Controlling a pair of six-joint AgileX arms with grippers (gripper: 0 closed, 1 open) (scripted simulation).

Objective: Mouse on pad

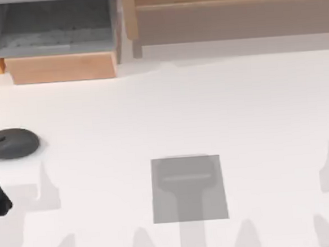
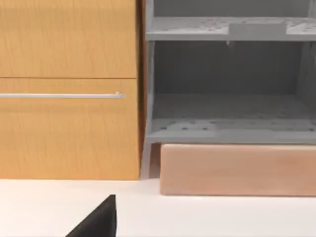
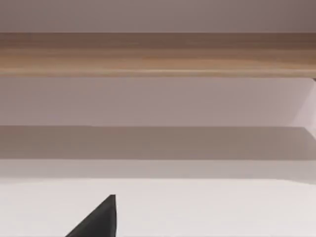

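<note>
Your mouse [image 1: 12, 144] is sitting at the worktop's [image 1: 169, 112] left edge — well apart from the pad [image 1: 189, 188]; I cannot tell either arm's jaw state.

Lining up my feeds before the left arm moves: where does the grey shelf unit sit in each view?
Top view: grey shelf unit at the upper left, with a pale wooden block just below it.
Left wrist view: the shelf unit stands beside an orange wood cabinet front, on the same block.
Right wrist view: faces a long wooden rail.
Shared landmark: the white table, foreground in both wrist views.
</note>
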